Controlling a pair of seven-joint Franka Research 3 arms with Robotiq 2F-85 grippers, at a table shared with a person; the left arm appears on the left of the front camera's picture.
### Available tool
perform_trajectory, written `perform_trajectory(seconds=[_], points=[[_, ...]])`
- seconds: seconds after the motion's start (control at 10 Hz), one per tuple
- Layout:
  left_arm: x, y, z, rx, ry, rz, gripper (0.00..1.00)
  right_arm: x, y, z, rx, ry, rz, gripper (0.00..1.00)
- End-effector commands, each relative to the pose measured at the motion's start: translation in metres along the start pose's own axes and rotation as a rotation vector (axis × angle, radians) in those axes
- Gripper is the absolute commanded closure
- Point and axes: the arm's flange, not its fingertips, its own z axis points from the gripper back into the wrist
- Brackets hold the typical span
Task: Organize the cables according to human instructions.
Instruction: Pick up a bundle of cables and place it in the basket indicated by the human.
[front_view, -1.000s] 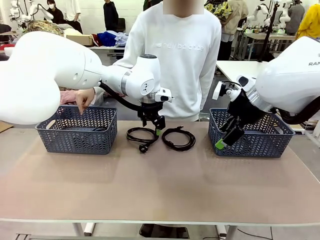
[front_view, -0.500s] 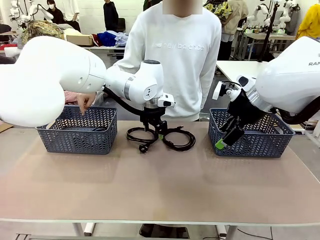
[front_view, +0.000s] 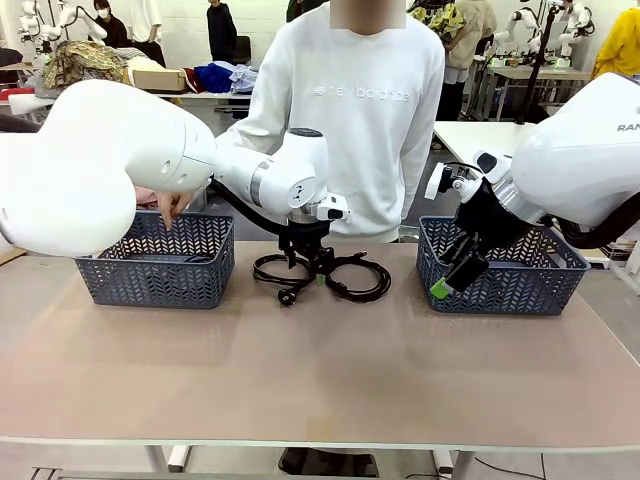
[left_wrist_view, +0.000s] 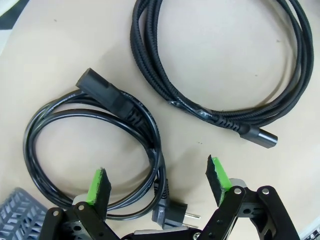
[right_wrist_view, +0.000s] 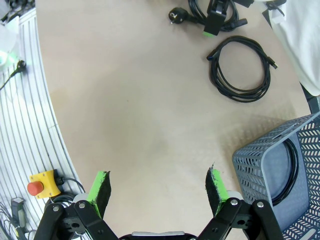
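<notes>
Two cables lie at the table's far middle, in front of the person. The left one, a smooth cable (front_view: 262, 270) (left_wrist_view: 152, 140) with a round plug, lies under my left gripper (front_view: 305, 262) (left_wrist_view: 157, 182). That gripper is open and low, its green pads on either side of the coil's right edge, gripping nothing. The right one, a braided cable (front_view: 352, 294) (left_wrist_view: 148, 70) (right_wrist_view: 244, 95), lies just beside it. My right gripper (front_view: 450, 275) (right_wrist_view: 157, 184) hangs open and empty in front of the right basket. The person's hand (front_view: 170, 208) points a finger down into the left basket.
A dark grey basket (front_view: 155, 270) stands at the far left and another basket (front_view: 505, 285) (right_wrist_view: 260, 165) at the far right, with a black cord (right_wrist_view: 292, 172) showing inside the right one. The near half of the table is bare. A red stop button (right_wrist_view: 35, 186) sits off the table edge.
My left gripper has come down and a little right, from above the smooth cable to low over its right edge. The right arm and the person's hand have not moved.
</notes>
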Motion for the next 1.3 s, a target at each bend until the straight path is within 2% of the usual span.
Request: perform_trajectory(seconds=[0.0,0.5,1.2], points=[[-0.002,0.006,-0.008,0.042,-0.005,0.031,0.0,0.002,0.0,0.001,-0.001,0.002,-0.002,0.0],[0.001,0.021,-0.017,0.035,-0.014,0.041,0.0,0.002,0.0,0.001,-0.001,0.002,-0.002,0.0],[0.008,0.023,-0.022,0.047,0.002,0.056,0.0,0.002,0.0,0.001,-0.001,0.002,-0.002,0.0]])
